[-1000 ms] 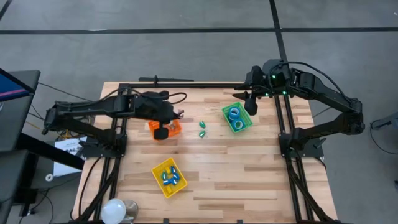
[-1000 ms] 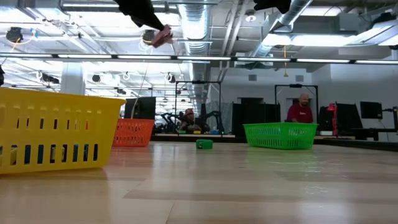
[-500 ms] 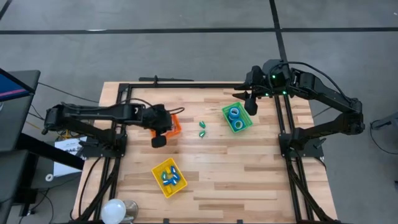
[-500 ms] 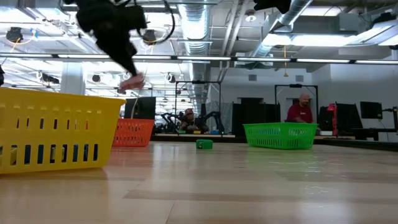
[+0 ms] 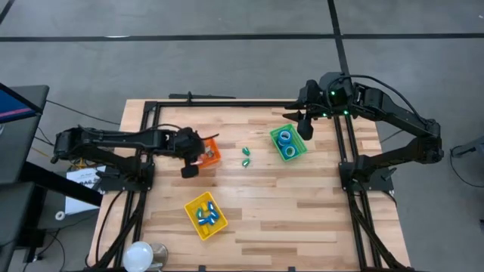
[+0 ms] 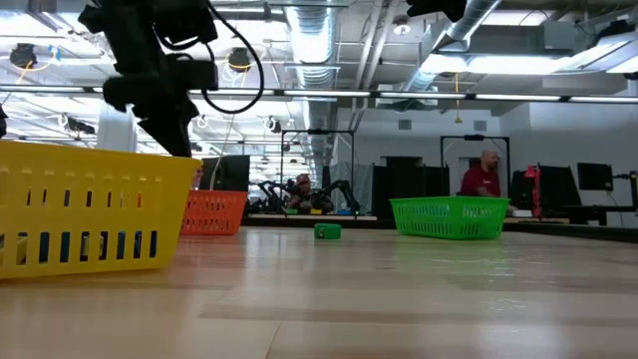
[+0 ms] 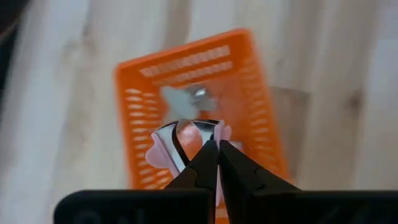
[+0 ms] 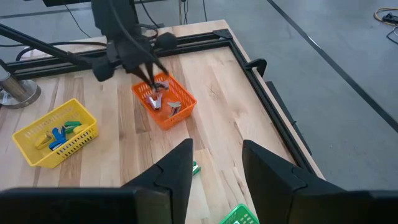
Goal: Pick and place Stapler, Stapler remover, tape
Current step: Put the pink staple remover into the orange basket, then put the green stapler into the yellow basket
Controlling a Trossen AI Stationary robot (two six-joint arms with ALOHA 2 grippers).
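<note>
My left gripper (image 7: 217, 146) is shut on a pink stapler remover (image 7: 163, 148) just over the inside of the orange bin (image 5: 212, 149). The low view shows its fingers (image 6: 179, 145) dipping behind the yellow bin (image 6: 90, 204). Another stapler remover (image 8: 175, 107) lies on the orange bin's floor. Two tape rolls (image 5: 284, 137) lie in the green bin (image 5: 298, 143). Blue and green staplers (image 5: 206, 214) lie in the yellow bin (image 5: 193, 203). My right gripper (image 8: 217, 165) hangs open and holds nothing, high above the green bin's far edge. My left gripper pinches the stapler remover between its two fingertips, at one of the pink handles (image 7: 221, 133). The fingers slant down from the table's left side. The remover hangs below the tips inside the orange bin's rim (image 8: 163, 86); whether it touches the floor I cannot tell.
Two small green pieces (image 5: 246, 156) lie on the wood between the orange and green bins. A black frame rail (image 5: 227, 103) runs along the table's far edge. A round lamp (image 5: 141, 255) stands at the near left corner. People sit at desks beyond the table (image 6: 485, 175).
My left gripper has come down from high above the orange bin toward the table's near left, tipping steeper, and stays shut on the stapler remover, which now hangs low inside the bin's rim.
</note>
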